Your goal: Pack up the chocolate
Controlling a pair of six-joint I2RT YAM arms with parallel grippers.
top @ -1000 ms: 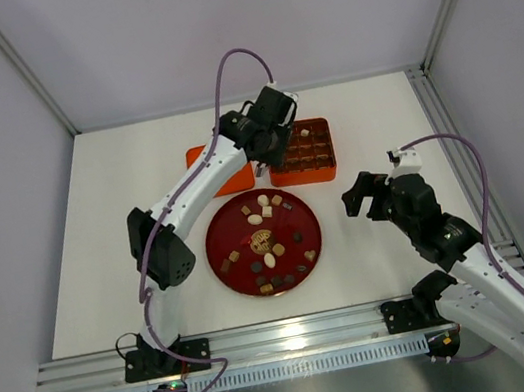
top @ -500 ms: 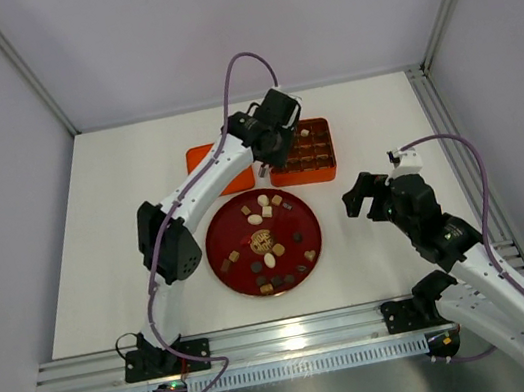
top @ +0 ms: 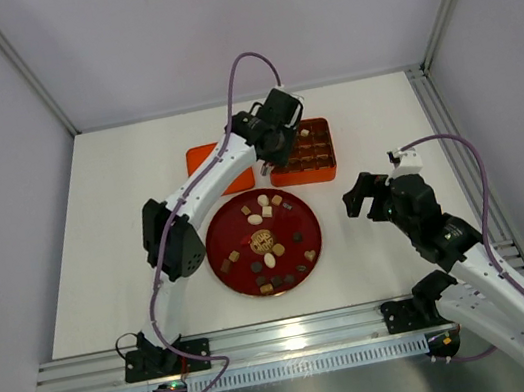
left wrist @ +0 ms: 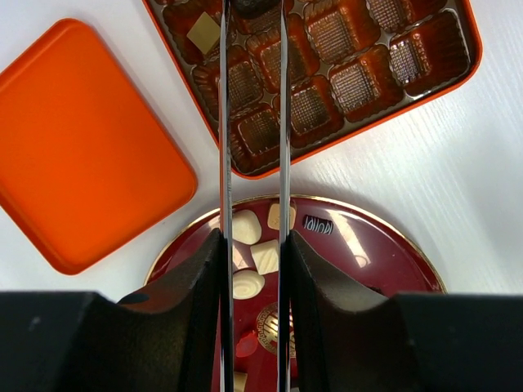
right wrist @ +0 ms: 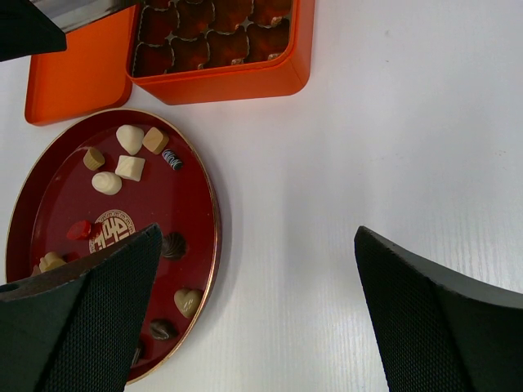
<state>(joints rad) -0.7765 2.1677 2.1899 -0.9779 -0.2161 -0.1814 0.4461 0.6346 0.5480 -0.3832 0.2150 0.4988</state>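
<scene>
Several small chocolates [top: 267, 236] in dark brown, tan and cream lie on the round dark-red plate [top: 228, 263]. The orange box [top: 331, 172] with a brown grid insert stands behind the plate; one cream piece [left wrist: 203, 33] sits in a cell. My left gripper [left wrist: 253, 16] has long thin metal blades. Over the box's near-left cells, those blades are shut on a dark chocolate [left wrist: 252, 6] at their tips. My right gripper [right wrist: 257, 233] hangs wide open over bare table just right of the plate [right wrist: 49, 204], holding nothing.
The box's flat orange lid [left wrist: 82, 155] lies on the table left of the box, touching neither plate nor box. White table surface [top: 381, 124] spreads right of the box. Enclosure walls and an aluminium rail ring the table.
My left arm has shifted a little to the right and back over the box with the dark piece still gripped. The right arm has not moved.
</scene>
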